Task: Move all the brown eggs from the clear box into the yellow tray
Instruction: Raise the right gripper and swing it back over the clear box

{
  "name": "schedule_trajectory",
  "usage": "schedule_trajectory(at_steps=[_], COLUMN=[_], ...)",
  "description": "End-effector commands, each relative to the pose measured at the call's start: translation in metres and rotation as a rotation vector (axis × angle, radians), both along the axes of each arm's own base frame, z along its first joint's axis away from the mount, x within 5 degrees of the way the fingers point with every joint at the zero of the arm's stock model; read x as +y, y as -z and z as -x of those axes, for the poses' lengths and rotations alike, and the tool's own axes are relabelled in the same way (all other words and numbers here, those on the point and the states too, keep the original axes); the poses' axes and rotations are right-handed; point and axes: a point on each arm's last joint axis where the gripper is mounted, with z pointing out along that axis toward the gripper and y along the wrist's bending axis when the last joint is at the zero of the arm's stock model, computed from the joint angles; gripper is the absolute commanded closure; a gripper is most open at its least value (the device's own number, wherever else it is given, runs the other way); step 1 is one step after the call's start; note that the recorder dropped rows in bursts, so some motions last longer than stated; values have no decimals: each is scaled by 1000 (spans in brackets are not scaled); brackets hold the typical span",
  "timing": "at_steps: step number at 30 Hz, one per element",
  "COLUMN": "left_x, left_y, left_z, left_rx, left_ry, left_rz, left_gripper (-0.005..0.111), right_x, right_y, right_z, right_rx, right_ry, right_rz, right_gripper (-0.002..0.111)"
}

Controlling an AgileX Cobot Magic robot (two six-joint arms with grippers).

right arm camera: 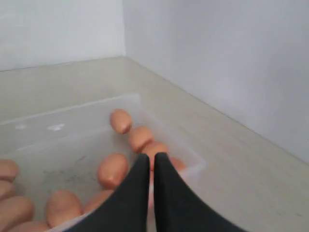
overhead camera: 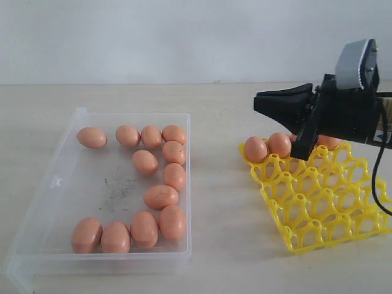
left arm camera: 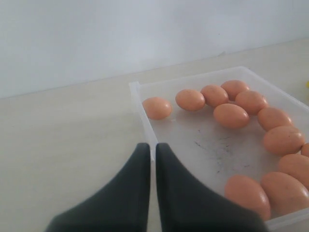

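Brown eggs are split between two places. You have twelve lying in the clear box on the left of the worktop: four in a line along its far wall, a string running down its right side, and four bunched at the near wall. Dark specks mark the bare floor between them.

A few more sit in the far row of the yellow tray on the right. Two show plainly at its far-left corner; the others are partly hidden behind the arm, so you cannot count them.

Your right gripper hangs in the air above that far-left corner, pointing toward the box — fingers pressed together, nothing between them. Your left gripper is also closed and empty, hovering by one outer corner of the box.
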Motion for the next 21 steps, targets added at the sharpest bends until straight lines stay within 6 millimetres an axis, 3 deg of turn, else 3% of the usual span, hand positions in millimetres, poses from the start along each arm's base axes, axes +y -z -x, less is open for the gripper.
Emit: schedule_trajectory(at_steps=[1,8,13,21], left_x=[0,0,0,0], left_y=[1,1,1,1], left_z=[0,0,0,0], left_rx=[-2,-2,-2,-2], left_ry=[5,5,5,5], left_rz=[-2,-2,-2,-2], left_gripper=[103,103,103,103], right_x=[40,98,135,161], right_y=[-20,-31,-37,-45], right_z=[25,49,72,92], right_rx=[-86,-222,-352,-527], right_ry=[-169,-89,-29,114], right_rz=[4,232,301,345], right_gripper=[108,108,108,108])
